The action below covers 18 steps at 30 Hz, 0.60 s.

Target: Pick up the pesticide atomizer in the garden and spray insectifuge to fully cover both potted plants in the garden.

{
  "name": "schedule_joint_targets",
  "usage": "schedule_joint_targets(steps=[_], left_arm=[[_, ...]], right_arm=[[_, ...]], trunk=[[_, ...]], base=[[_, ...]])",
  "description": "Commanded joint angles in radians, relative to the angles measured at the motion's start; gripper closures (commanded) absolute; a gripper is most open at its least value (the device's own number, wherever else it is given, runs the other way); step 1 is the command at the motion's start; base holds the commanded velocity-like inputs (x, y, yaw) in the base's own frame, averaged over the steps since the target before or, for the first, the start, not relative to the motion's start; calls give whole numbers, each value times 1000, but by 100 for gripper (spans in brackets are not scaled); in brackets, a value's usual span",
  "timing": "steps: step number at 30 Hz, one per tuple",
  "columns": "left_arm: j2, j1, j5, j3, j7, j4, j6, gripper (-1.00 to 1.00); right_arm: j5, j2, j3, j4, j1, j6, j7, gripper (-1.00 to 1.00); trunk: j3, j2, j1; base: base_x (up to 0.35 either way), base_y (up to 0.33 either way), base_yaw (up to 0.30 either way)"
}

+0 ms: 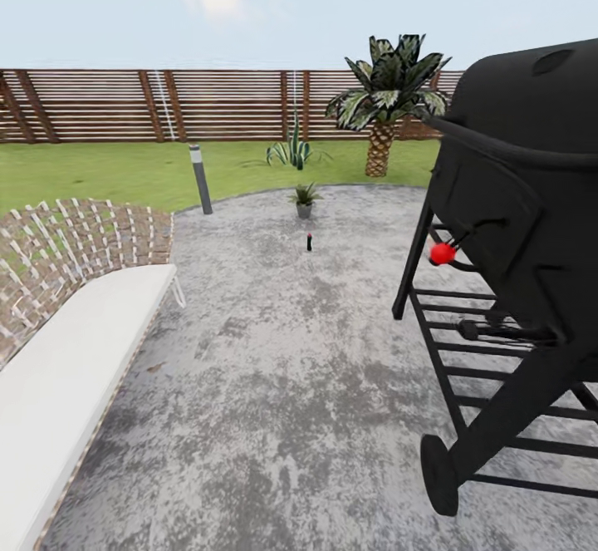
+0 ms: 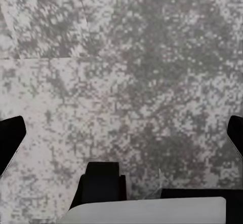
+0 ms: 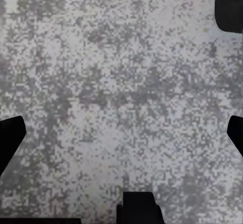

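The bottle [image 1: 309, 242] is standing upright near the far edge of the patio [image 1: 274, 368], just before a potted plant [image 1: 304, 199]. Both grippers, left [image 2: 121, 133] and right [image 3: 121, 133], are hanging spread wide and empty above the paving, probably because the robot is travelling.

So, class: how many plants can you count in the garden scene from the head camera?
3: a small potted plant at the patio's far edge, a spiky agave on the lawn behind it, and a palm by the fence. The grill may hide others.
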Motion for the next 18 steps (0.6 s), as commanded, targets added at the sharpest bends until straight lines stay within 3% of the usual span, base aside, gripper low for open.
schedule_joint_targets(steps=[1, 18], left_arm=[[0, 0, 2, 1, -1, 0, 0, -100], [0, 0, 2, 3, -1, 0, 0, -100]], right_arm=[[0, 0, 0, 0, 0, -2, 0, -100], [0, 0, 0, 0, 0, -2, 0, -100]], trunk=[[-2, 0, 0], [-20, 0, 0]], base=[[348, 0, 204], [348, 0, 201]])
